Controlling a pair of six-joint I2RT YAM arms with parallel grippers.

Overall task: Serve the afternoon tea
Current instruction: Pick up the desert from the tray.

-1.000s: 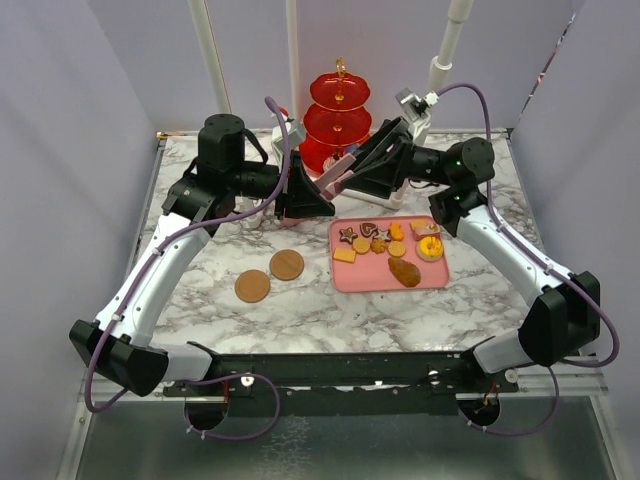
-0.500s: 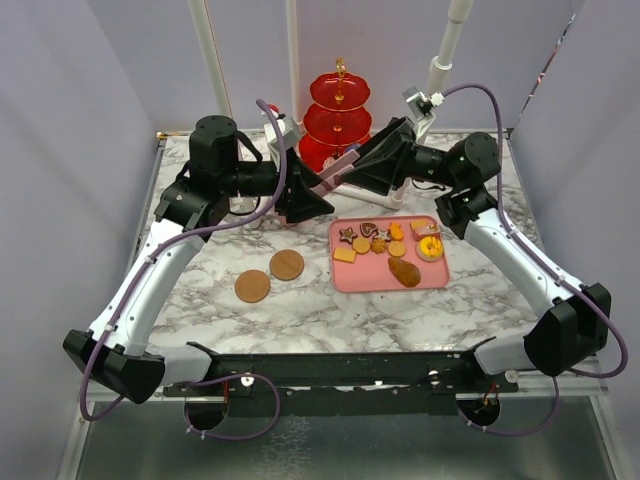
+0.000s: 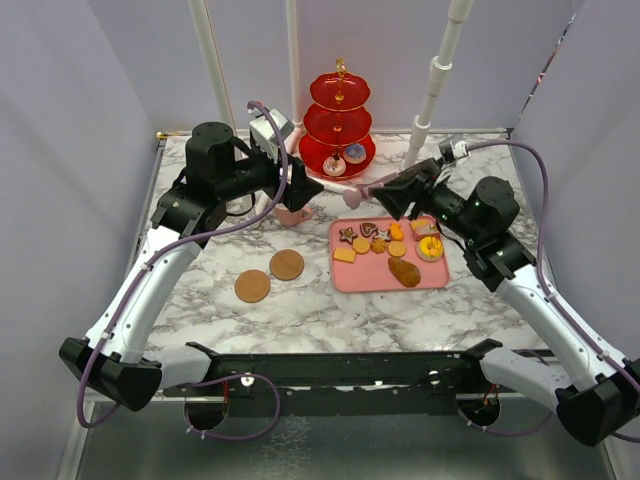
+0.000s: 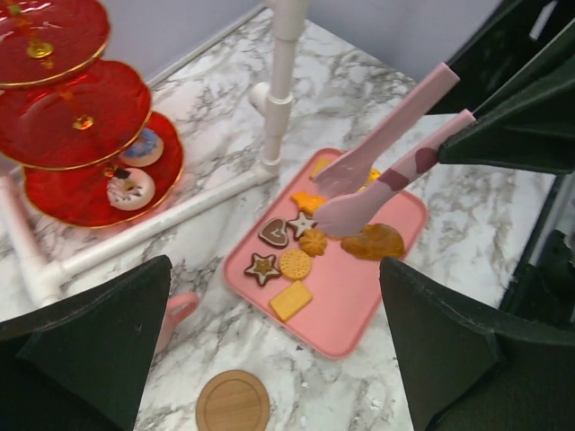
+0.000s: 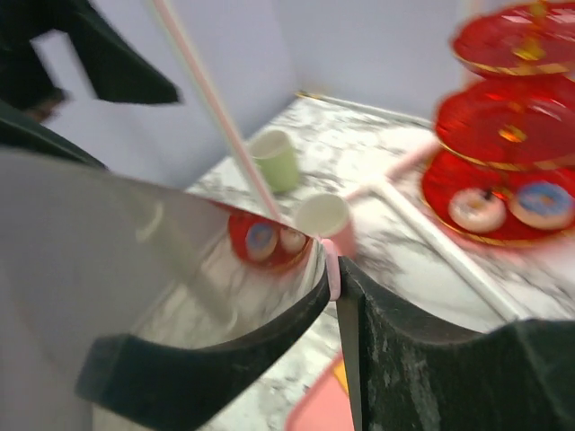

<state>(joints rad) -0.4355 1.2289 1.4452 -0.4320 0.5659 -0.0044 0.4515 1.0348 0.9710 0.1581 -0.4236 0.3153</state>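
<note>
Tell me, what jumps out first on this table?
The translucent red three-tier stand at the back middle draws the eye, with two iced doughnuts on its bottom tier. In front of it, to the right, lies a pink tray of assorted cookies, and the right tool holds pink tongs near the tray's far edge.

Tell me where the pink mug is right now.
Top view, left of centre: the pink mug sits by the left gripper, between the coasters and the red stand.
</note>
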